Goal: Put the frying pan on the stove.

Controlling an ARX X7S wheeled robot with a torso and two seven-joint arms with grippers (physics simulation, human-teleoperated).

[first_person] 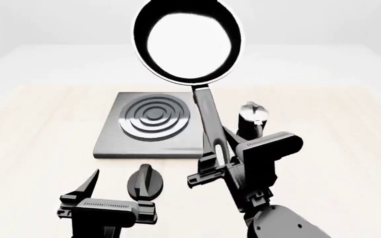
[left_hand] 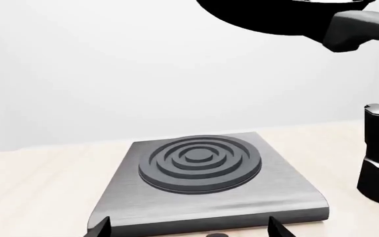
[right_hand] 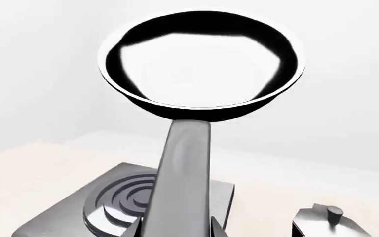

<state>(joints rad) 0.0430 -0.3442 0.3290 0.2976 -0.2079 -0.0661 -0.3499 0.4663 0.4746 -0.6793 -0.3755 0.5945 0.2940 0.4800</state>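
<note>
above table (first_person: 38, 129) — right gripper (first_person: 216, 161) clamps frying pan (first_person: 187, 39) handle.

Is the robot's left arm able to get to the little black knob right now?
Probably yes. The left tool sits open and empty just beside the knob, with only bare table between them. The frying pan is held up high by the right tool, well out of the way.

My right gripper (first_person: 212, 163) sits at lower centre-right of the head view, its arm rising from the bottom edge, jaws clamped on the handle of the frying pan (first_person: 187, 42), which it holds raised and tilted. My left gripper (first_person: 114, 186) is at lower left, low near the frame's bottom, fingers spread apart and holding nothing
</note>
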